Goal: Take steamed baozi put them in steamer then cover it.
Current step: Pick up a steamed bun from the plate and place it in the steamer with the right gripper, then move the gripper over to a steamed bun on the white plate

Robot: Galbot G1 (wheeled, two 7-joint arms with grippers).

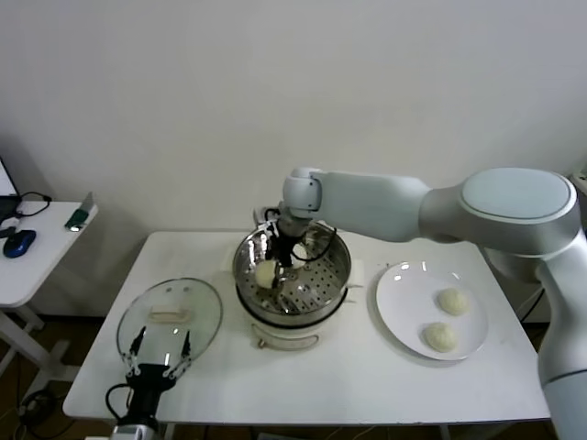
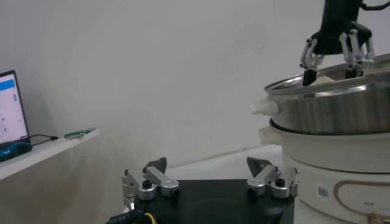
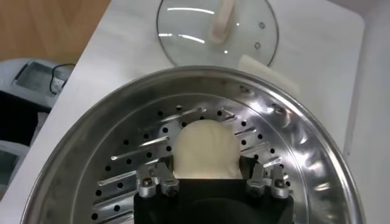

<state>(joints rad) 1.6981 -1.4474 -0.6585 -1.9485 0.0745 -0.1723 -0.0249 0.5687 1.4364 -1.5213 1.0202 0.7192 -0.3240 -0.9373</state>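
Note:
The steamer [image 1: 341, 266] stands mid-table, with two baozi [image 1: 265, 274] lying on its perforated tray [image 3: 134, 152]. My right gripper [image 1: 278, 261] reaches down into the pot. It is open, its fingers standing either side of one baozi [image 3: 206, 149]. From the left wrist view, the right gripper [image 2: 331, 73] shows spread above the steamer rim [image 2: 329, 112]. Two more baozi [image 1: 453, 302] [image 1: 441, 336] lie on the white plate [image 1: 404, 293] at the right. The cover [image 1: 170, 321] lies flat on the table at the left. My left gripper [image 1: 160, 346] is open and empty over its near edge.
A white side table [image 1: 27, 266] at the far left carries a blue mouse [image 1: 18, 242] and a cable. The wall runs close behind the steamer. The table's front edge [image 1: 303, 403] is just in front of the cover and plate.

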